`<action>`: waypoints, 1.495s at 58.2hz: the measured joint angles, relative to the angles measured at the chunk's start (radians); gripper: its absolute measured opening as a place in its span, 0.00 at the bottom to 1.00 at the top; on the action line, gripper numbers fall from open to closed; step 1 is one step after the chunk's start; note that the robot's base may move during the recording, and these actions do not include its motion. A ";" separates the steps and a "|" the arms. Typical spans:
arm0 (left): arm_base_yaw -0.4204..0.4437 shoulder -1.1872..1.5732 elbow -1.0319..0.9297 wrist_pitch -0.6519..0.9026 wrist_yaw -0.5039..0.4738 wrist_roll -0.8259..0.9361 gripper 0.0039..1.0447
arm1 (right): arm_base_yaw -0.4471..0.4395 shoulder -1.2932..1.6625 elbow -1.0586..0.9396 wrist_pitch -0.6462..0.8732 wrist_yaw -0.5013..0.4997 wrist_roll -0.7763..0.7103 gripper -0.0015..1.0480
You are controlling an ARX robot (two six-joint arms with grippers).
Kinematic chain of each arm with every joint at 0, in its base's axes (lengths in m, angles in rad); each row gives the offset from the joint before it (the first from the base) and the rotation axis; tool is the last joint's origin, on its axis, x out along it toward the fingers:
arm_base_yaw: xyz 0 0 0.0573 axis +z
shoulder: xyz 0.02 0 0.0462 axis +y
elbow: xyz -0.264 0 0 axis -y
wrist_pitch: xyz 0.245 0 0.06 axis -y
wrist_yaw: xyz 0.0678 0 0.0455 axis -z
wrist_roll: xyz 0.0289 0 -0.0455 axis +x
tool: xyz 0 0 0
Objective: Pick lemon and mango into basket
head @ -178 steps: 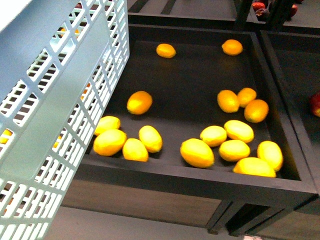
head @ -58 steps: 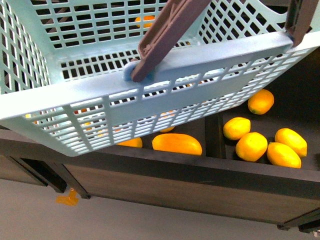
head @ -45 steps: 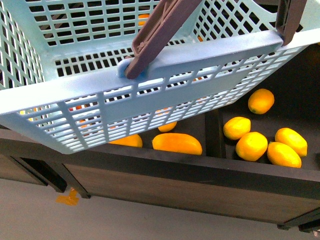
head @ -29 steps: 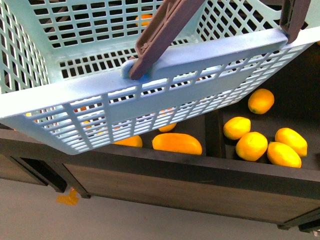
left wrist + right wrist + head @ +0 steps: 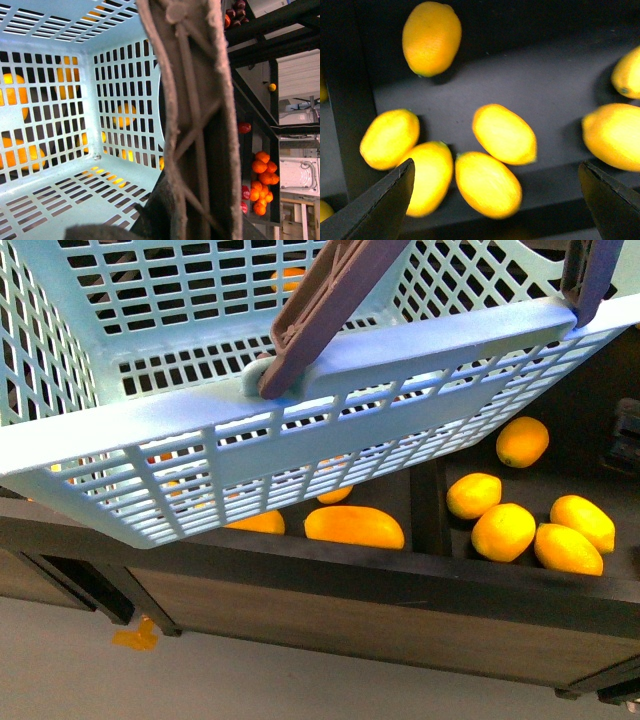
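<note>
Dark tray (image 5: 560, 75) below: right hand (image 5: 495, 169) (fingers (image 5: 385, 200) spread) hovers over lemons (image 5: 504, 134).

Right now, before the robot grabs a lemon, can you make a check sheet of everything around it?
Surface: dark tray, split into bins.
Job's things: lemons in the right bin; basket up in the air, tilted, nothing seen inside; mango in the left bin.
Clutter: other orange-yellow fruit in the left bin.
Grippers: right gripper open above the lemons; left gripper closed on the basket's handle.
Cables: nothing seen.
Surroundings: shelves with orange fruit; orange scrap on the floor.
</note>
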 joint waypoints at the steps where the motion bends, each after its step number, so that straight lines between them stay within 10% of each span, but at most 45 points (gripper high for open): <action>1: 0.000 0.000 0.000 0.000 0.000 0.000 0.04 | 0.007 0.024 0.028 -0.008 0.000 0.013 0.92; 25: 0.000 0.000 0.000 0.000 -0.002 0.000 0.04 | 0.044 0.403 0.533 -0.164 0.001 0.131 0.92; 75: -0.001 0.000 0.000 0.000 -0.001 0.000 0.04 | 0.063 0.687 0.959 -0.320 0.008 0.165 0.92; 87: -0.001 0.000 0.000 0.000 -0.002 0.000 0.04 | 0.064 0.716 0.974 -0.333 0.003 0.190 0.68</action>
